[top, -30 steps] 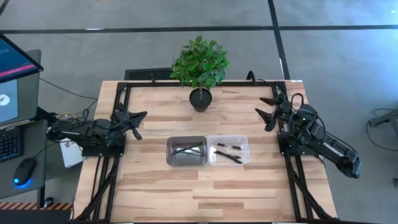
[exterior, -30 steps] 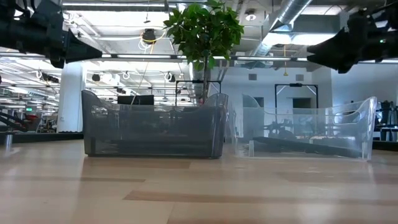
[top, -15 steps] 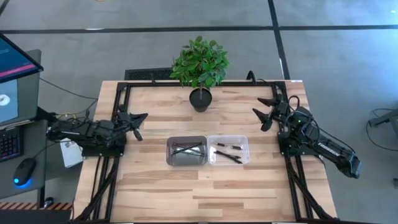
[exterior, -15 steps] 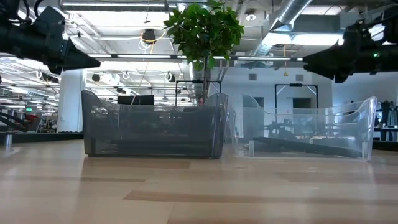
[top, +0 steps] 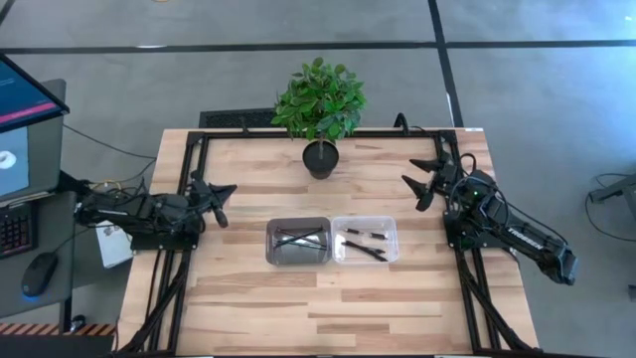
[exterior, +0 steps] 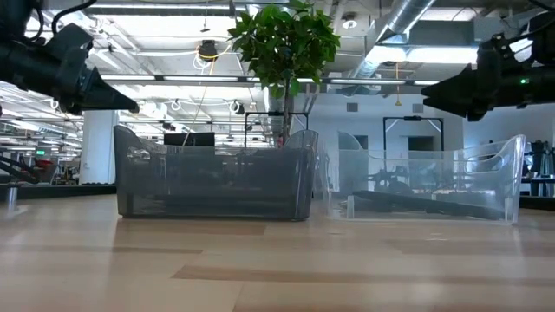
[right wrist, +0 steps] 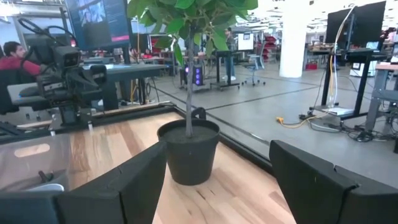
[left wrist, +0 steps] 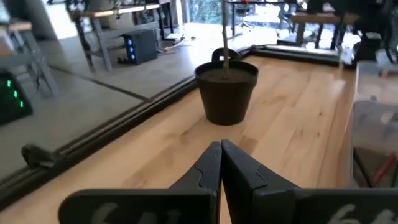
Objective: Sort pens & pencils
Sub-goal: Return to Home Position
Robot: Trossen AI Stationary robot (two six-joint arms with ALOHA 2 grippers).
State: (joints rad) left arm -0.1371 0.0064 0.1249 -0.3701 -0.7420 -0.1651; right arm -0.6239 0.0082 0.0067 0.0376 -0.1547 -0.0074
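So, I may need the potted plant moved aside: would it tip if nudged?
Probably top-heavy: the potted plant carries wide foliage on a thin stem over a small black pot, so a high push could tip it. Nudged low, it would likely slide on the smooth wooden table.

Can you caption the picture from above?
Pens in the clear bin, pencils in the dark bin; left gripper and right gripper wait alongside.

The table is showing smooth, pale wooden planks. The grey bin is looking like smoky translucent plastic, the clear bin like glossy plastic, the pot matt black.
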